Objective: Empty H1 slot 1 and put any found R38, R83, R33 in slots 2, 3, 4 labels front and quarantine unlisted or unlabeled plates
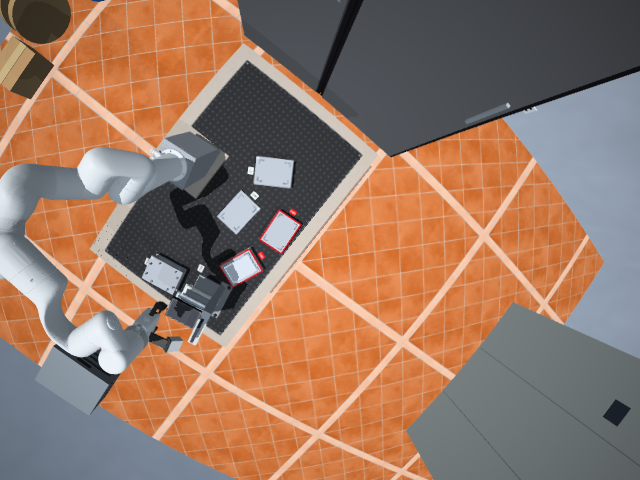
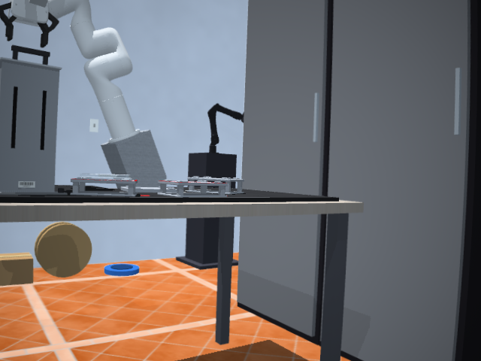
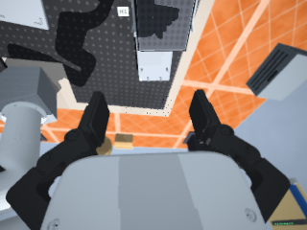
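Gripper fingers are spread wide with nothing in them. Below it I see the tall rack, one plate poking out. Most sorting looks left.

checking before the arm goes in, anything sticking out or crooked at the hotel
Yes. One plate sticks out of the hotel's front toward the table edge, not home against the back stop. The gripper is open and empty, off the table edge.
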Motion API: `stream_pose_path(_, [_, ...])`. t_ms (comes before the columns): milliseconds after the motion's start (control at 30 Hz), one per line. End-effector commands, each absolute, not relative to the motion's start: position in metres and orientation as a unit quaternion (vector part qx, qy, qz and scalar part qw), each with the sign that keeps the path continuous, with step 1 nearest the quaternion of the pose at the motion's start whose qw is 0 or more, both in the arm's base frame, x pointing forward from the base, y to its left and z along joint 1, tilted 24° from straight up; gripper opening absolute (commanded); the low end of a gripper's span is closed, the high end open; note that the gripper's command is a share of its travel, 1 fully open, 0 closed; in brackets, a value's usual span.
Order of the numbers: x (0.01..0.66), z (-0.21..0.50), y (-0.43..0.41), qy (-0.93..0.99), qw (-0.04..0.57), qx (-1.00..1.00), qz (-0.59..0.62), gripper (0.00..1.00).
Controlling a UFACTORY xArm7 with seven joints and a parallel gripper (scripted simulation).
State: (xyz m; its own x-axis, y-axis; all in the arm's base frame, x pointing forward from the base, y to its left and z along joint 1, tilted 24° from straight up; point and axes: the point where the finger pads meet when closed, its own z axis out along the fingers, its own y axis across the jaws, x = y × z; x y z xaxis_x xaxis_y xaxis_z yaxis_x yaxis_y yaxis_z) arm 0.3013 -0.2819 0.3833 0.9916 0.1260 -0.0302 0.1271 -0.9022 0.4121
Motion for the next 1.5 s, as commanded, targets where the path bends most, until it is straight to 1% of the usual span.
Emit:
stream_pose_path(0, [0.287, 0.388, -0.288, 0.065, 0.213, 0.975, 0.001, 1.00])
stream_pose_path(967, [0.210, 0.399, -0.318, 0.065, 0.213, 0.975, 0.000, 1.00])
stream_pose_path(1467, [0.161, 0.400, -0.324, 0.065, 0.213, 0.975, 0.000, 1.00])
